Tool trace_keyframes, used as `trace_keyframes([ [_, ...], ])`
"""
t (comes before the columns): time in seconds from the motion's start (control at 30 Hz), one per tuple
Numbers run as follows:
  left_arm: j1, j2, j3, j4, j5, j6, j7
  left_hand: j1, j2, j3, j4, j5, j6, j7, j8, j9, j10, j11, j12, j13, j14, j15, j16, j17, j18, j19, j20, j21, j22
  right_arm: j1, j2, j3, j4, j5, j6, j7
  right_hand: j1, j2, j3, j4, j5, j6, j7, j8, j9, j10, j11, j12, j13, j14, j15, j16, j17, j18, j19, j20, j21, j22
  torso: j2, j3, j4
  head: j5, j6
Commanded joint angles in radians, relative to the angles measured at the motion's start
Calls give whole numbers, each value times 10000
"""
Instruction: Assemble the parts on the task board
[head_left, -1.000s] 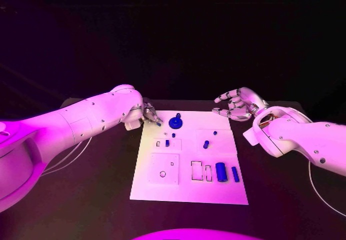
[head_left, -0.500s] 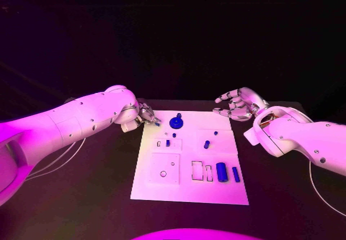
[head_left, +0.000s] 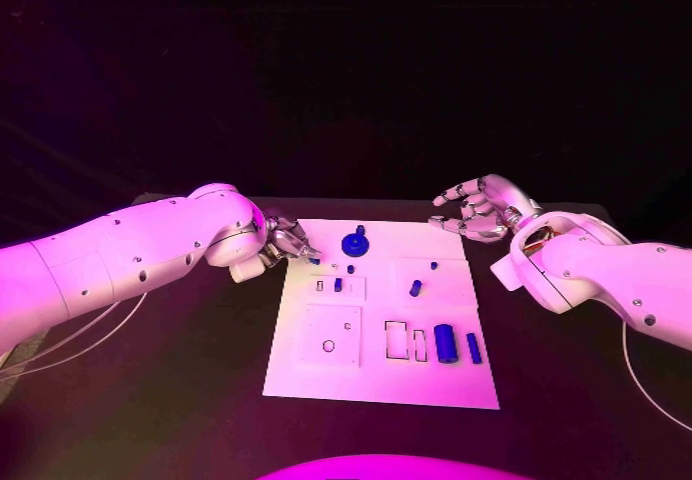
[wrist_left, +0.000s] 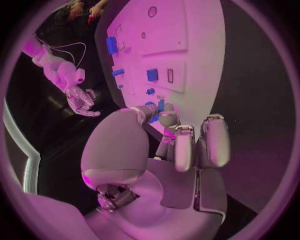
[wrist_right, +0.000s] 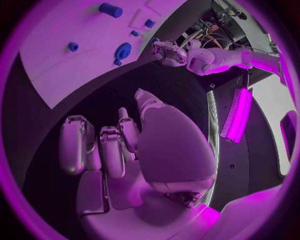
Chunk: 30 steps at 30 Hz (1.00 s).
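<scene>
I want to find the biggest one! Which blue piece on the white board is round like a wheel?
The round blue part at the task board's far edge, near the left hand. The others are small pegs, a bar and a thick cylinder.

Black bench (head_left: 173, 400) under pink-purple light, surface dark and matte. Thin pale cable (head_left: 87, 335) trails across its left side. Another thin cable (head_left: 635, 375) curves over the bench's right side, near the edge
</scene>
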<state>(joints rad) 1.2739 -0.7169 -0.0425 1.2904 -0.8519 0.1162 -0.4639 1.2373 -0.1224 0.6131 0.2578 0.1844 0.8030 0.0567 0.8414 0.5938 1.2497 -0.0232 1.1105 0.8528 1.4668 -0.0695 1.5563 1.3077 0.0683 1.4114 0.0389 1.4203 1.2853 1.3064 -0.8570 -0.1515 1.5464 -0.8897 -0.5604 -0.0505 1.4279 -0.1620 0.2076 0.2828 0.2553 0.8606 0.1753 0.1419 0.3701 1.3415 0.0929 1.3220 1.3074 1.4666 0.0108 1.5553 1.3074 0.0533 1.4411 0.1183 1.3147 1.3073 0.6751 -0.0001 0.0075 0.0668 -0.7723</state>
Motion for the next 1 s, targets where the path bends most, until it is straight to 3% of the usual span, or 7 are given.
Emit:
trace_keyframes([
  [0.03, -71, -156, 1, 378, -732, -567, 264, -84, 10, 1337, -1280, 33, 74, -78, 43, 1506, 106, 4, 78, 37, 952, -84, -22, 2337, -51, 50, -43, 79, 34, -1, -10, -3, 4, -91, 176, 14, -87, 0, 63, 2, 26, 55, -6, 19, -14, 30, -43, 13, 76, 914, 31, -62, 2129, 80, -57, -9, -59, 924, 4, -10, 18, 32, -10],
  [0.27, -266, -422, -37, 1006, -1214, -920, 67, -205, -67, 1589, -1430, 37, 130, -99, 58, 1551, 221, -19, 182, 151, 963, -102, -3, 2369, -71, 112, -59, 133, 133, -3, -4, -9, -5, -90, 187, 15, -133, -2, 74, 21, 22, 61, -6, 21, -18, 27, -42, 9, 69, 908, 31, -72, 2108, 83, -63, -9, -75, 917, 10, -11, -4, 108, -33],
  [0.47, -402, -446, -144, 1322, -1678, -1021, -49, -259, -90, 1664, -1466, 30, 145, -103, 60, 1564, 276, -23, 246, 235, 966, -106, 3, 2378, -88, 157, -64, 173, 211, -6, 12, -14, -15, -89, 198, 17, -133, -2, 74, 21, 22, 61, -6, 21, -18, 27, -42, 9, 69, 908, 31, -72, 2108, 83, -63, -9, -75, 917, 24, -13, -35, 144, -40],
  [0.67, -446, -382, -196, 1394, -2089, -976, -193, -306, -108, 1724, -1501, 26, 165, -109, 64, 1575, 337, -29, 314, 323, 972, -112, 15, 2398, -106, 205, -69, 217, 295, -11, 24, -16, -21, -89, 201, 23, -133, -2, 74, 21, 22, 61, -6, 21, -18, 27, -42, 9, 69, 908, 31, -72, 2108, 83, -63, -9, -75, 917, 26, 0, -59, 158, -75],
  [1.0, -457, -329, -223, 1509, -2592, -577, -357, -459, -186, 1999, -1695, 59, 204, -132, 85, 1628, 419, -56, 387, 367, 982, -135, 33, 2429, -121, 252, -93, 261, 370, -14, 21, -18, -17, -89, 201, 24, -133, -2, 74, 21, 22, 61, -6, 21, -18, 27, -42, 9, 69, 908, 31, -72, 2108, 83, -63, -9, -75, 917, 26, 8, -36, 140, -109],
])
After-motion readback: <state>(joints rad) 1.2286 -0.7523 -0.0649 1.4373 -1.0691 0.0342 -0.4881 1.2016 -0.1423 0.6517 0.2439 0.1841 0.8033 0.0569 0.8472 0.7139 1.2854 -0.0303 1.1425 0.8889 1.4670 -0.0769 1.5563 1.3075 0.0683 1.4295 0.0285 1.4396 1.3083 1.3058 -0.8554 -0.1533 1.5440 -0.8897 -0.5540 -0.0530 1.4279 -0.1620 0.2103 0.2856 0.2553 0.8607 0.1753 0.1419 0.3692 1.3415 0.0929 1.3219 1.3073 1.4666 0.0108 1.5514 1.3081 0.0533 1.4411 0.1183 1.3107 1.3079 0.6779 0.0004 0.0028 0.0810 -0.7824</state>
